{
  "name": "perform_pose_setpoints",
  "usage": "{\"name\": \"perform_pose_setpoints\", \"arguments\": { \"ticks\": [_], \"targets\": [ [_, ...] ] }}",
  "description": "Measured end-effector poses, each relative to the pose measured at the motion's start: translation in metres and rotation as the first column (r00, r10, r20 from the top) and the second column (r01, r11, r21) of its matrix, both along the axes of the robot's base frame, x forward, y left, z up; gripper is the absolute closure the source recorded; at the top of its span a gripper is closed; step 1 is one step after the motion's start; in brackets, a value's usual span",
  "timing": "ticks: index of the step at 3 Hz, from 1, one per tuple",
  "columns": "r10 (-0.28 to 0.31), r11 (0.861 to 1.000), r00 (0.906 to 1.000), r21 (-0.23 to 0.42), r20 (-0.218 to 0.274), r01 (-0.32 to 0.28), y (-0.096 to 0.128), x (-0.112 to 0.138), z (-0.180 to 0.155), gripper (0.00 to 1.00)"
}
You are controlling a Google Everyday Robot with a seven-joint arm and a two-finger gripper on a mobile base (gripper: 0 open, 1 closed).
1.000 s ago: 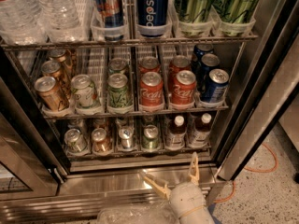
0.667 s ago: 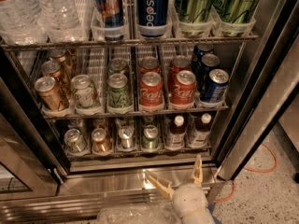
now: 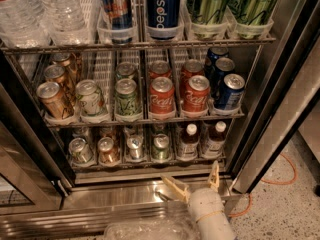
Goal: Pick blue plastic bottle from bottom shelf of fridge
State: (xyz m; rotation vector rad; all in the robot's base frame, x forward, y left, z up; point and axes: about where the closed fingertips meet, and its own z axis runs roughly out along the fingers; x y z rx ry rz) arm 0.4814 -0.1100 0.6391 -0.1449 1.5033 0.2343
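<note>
The pale two-finger gripper (image 3: 190,173) is hovering low at the stainless-steel fridge (image 3: 115,196), just in front of the sill. Its fingers are standing wide apart with nothing between them, one (image 3: 172,186) splaying left and the other (image 3: 214,173) pointing up.

The blue plastic bottle (image 3: 188,143), a small clear plastic bottle with a white screw cap and dark reddish-brown drink, is standing upright in a lane of the bottom shelf (image 3: 150,163), the lowest white wire rack. It lies straight ahead of the open gap and a little above it, apart from the fingers, with its long axis vertical.

A twin bottle (image 3: 214,141) is sitting just beside it on the right, in line with the upright finger. To my eye the approach is going to need the left bottle kept centred so that finger slips between the two.

Against the earlier frames, the gripper has edged slightly right and in toward the shelf. The bottles and cans are sitting unchanged.
</note>
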Motion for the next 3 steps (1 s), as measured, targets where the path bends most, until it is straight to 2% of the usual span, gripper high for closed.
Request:
{"name": "perform_pose_setpoints", "arguments": {
  "ticks": [1,3],
  "targets": [
    [0.002,1.000,1.0000,-0.001,0.002,-0.002,0.001,0.000,0.001,0.00],
    [-0.003,1.000,0.9984,-0.015,0.056,0.004,0.005,0.021,-0.004,0.00]
  ]
}}
